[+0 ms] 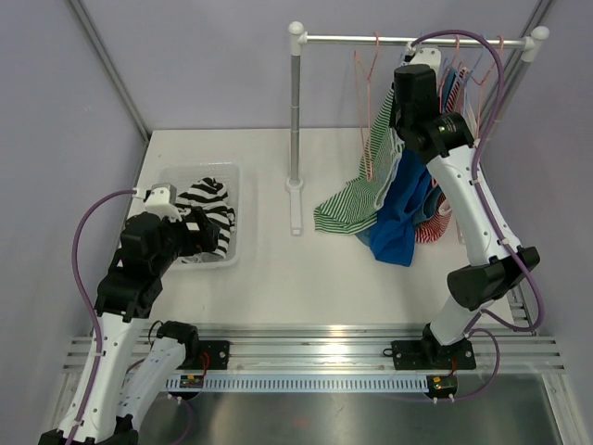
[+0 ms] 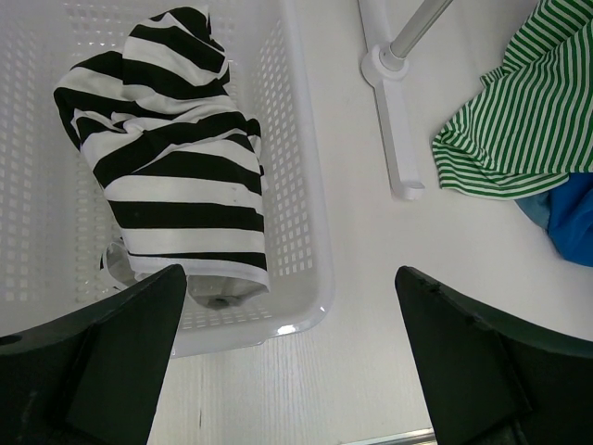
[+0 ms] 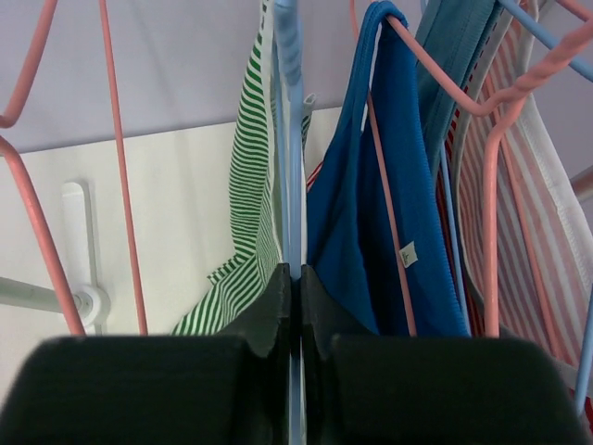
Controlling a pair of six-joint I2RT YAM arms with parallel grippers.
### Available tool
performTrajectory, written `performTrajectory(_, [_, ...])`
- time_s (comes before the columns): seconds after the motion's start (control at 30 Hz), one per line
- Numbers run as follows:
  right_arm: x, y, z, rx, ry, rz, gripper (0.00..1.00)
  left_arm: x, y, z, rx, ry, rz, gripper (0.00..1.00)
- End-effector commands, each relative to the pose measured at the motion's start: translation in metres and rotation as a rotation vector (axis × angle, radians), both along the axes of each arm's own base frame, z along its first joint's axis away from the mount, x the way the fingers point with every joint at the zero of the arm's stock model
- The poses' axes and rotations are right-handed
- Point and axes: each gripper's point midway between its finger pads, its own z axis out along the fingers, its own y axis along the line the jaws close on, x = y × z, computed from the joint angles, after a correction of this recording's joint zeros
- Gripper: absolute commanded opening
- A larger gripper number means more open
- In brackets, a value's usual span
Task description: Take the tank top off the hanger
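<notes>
A smooth white worktop [image 1: 269,278] is sitting under pale lilac walls, with a metal rail [image 1: 408,40] standing at the back. The soft green-and-white striped tank top [image 3: 246,204] is hanging from the rail beside a thin light-blue hanger [image 3: 287,56], its hem pooling on the worktop. The right end effector [image 3: 295,278] is pinching that hanger. The left end effector [image 2: 287,273] is hovering, spread wide, over a perforated white basket [image 2: 306,185].

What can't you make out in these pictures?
Top view: the right arm hides its fingers and part of the tops.
Right wrist view: the hook of the blue hanger is cut off by the top edge.
Left wrist view: the striped garment covers a grey thing in the basket; unidentifiable.
</notes>
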Motion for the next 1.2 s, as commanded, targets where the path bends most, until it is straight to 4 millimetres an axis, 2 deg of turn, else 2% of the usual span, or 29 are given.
performTrajectory(0.0, [-0.004,-0.003,0.037,0.050,-0.118,-0.020,0.01,0.005,-0.006,0.011,-0.008,-0.048,-0.031,0.99])
performTrajectory(0.2, [-0.019,0.002,0.072,0.110,-0.214,0.044,0.00,0.005,-0.005,0.009,-0.007,-0.043,-0.028,0.99])
performTrajectory(0.23, [-0.025,0.001,0.084,0.127,-0.246,0.054,0.00,0.005,-0.005,0.010,-0.007,-0.045,-0.026,0.99])
performTrajectory(0.47, [-0.042,0.007,0.104,0.161,-0.278,0.126,0.00,0.005,-0.005,0.009,-0.006,-0.042,-0.025,0.99])
performTrajectory(0.6, [-0.058,0.015,0.105,0.192,-0.256,0.195,0.00,0.006,-0.006,0.009,-0.007,-0.042,-0.031,0.99])
performTrajectory(0.63, [-0.068,0.013,0.108,0.208,-0.258,0.204,0.00,0.006,-0.005,0.009,-0.006,-0.042,-0.028,0.99])
performTrajectory(0.73, [-0.085,0.021,0.096,0.234,-0.219,0.270,0.00,0.006,-0.005,0.011,-0.006,-0.048,-0.029,0.99])
performTrajectory(0.77, [-0.096,0.020,0.095,0.241,-0.215,0.285,0.00,0.005,-0.006,0.013,-0.010,-0.054,-0.034,0.99])
performTrajectory(0.93, [-0.140,0.015,0.084,0.259,-0.174,0.350,0.00,0.001,-0.021,0.025,-0.041,-0.101,-0.125,0.99])
performTrajectory(1.07, [-0.189,0.020,0.081,0.305,-0.168,0.468,0.00,0.001,-0.027,0.039,-0.066,-0.111,-0.141,0.99])
performTrajectory(1.1, [-0.199,0.026,0.078,0.326,-0.155,0.520,0.00,0.000,-0.030,0.041,-0.077,-0.101,-0.150,0.99])
performTrajectory(1.17, [-0.225,0.029,0.070,0.366,-0.141,0.576,0.00,-0.001,-0.045,0.057,-0.125,-0.116,-0.188,0.99])
